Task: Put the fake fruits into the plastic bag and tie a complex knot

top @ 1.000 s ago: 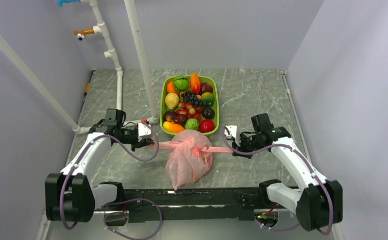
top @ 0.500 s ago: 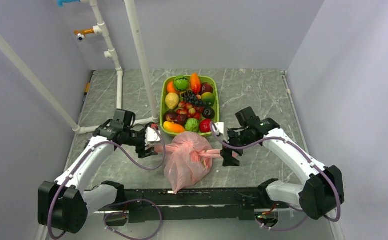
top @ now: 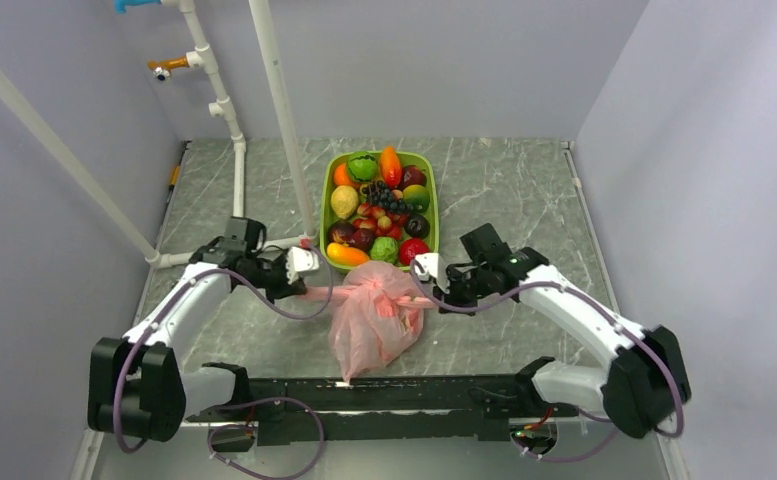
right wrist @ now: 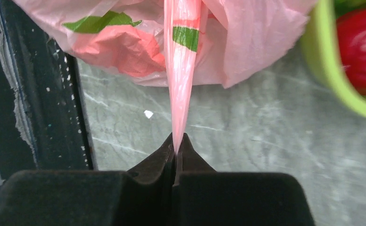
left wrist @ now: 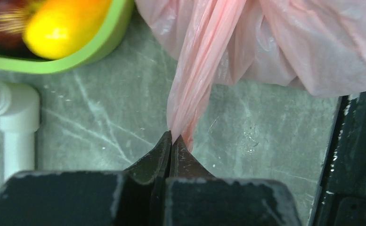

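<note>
The bag [top: 374, 322] lies bulging on the bench [top: 509, 190] between the two arms, just in front of the green tray [top: 430, 200]. The tray holds many fruits [top: 379, 205]. What is inside the bag shows only as hazy coloured shapes through the pink film. At the bag's top the handles are gathered into a knot [top: 392, 297], with one tail running out to each side.

The left jaws are pinched tight on the left tail [left wrist: 195, 89], and only its very tip lies between them. The right jaws are likewise clamped on the tip of the right tail [right wrist: 181, 84]. Both tails look stretched into narrow, straight strands.

The risks lie mostly in that thin film and the small bite each side has. A hard outward pull could tear a tail at the pinch, or slide it free of the jaws, and the knot would probably slacken. An uneven pull would likely drag the light bag sideways or roll it against the tray. The left arm also works close to the white pipe [left wrist: 11, 110], so a wide swing there might strike it.
</note>
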